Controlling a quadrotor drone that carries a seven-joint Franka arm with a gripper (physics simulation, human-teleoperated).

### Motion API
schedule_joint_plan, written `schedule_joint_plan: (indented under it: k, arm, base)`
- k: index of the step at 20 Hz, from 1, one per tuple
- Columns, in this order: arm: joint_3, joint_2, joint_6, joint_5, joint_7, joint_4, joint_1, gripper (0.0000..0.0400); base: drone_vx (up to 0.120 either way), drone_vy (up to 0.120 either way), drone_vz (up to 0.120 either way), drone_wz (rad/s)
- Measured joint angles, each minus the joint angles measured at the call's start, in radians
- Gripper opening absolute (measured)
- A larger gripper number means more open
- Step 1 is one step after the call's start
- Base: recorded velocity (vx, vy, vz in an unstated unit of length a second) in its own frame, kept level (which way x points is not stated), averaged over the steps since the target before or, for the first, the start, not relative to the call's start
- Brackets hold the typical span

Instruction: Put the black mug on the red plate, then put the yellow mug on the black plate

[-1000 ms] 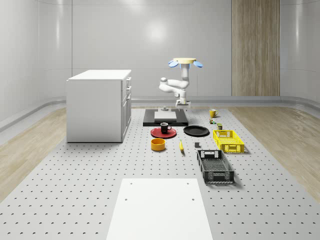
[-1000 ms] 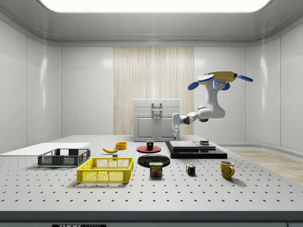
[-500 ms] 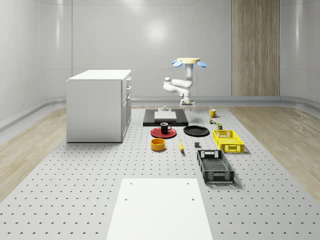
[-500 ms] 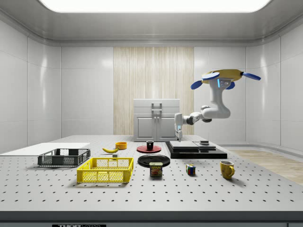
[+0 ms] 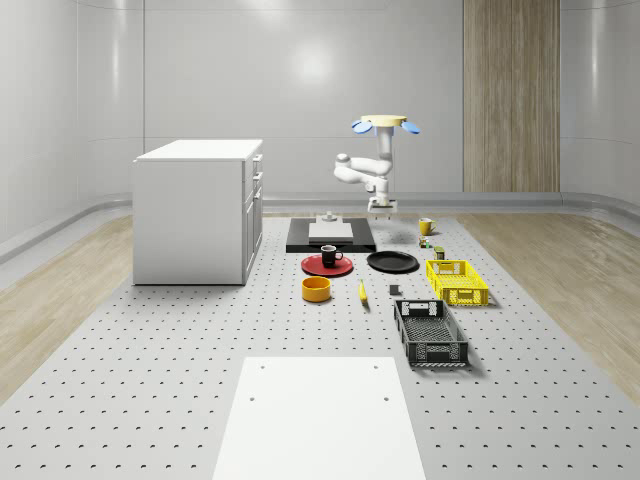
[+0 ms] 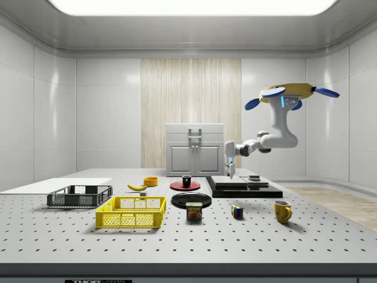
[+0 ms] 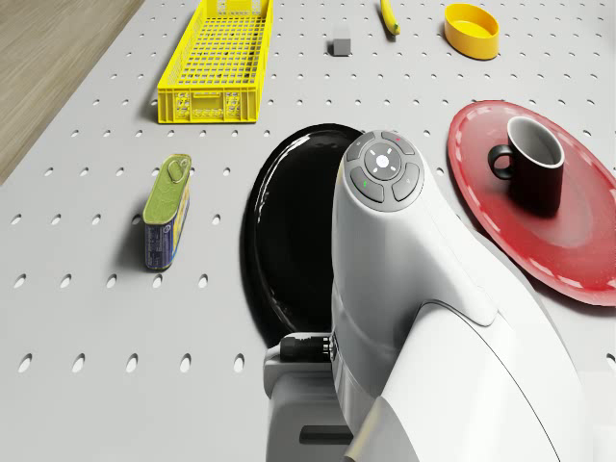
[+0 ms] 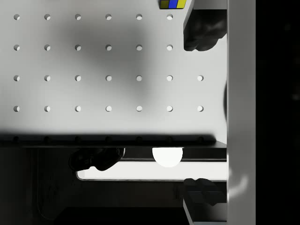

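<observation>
The black mug (image 5: 331, 255) is standing on the red plate (image 5: 327, 266), with the black plate (image 5: 392, 262) lying bare just right of it. Farther right, the yellow mug (image 5: 426, 226) is sitting apart on open table. The drone (image 5: 385, 124) is hovering beyond the black plate; its gripper (image 5: 383, 209) is hanging released, holding nothing.

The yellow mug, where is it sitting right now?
The yellow mug stands on the table at the side view's right, just right of the small coloured cube.
</observation>
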State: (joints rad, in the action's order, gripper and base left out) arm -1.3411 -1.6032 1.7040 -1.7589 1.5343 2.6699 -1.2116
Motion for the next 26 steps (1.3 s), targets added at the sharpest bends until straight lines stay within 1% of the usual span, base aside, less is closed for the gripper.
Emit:
schedule_joint_plan:
  k: [3, 7, 11, 26]
  arm:
    - [0.0, 0.0, 0.0, 0.0, 0.0, 0.0, 0.0, 0.04]
    - [0.0, 0.0, 0.0, 0.0, 0.0, 0.0, 0.0, 0.04]
    - [0.0, -0.001, 0.001, 0.0, 0.0, 0.0, 0.0, 0.04]
    - [0.0, -0.001, 0.001, 0.001, 0.0, 0.0, 0.0, 0.04]
  base:
    - [-0.013, 0.12, 0.0, 0.0]
    - [-0.11, 0.12, 0.0, 0.0]
    - [-0.01, 0.12, 0.0, 0.0]
    - [-0.12, 0.12, 0.0, 0.0]
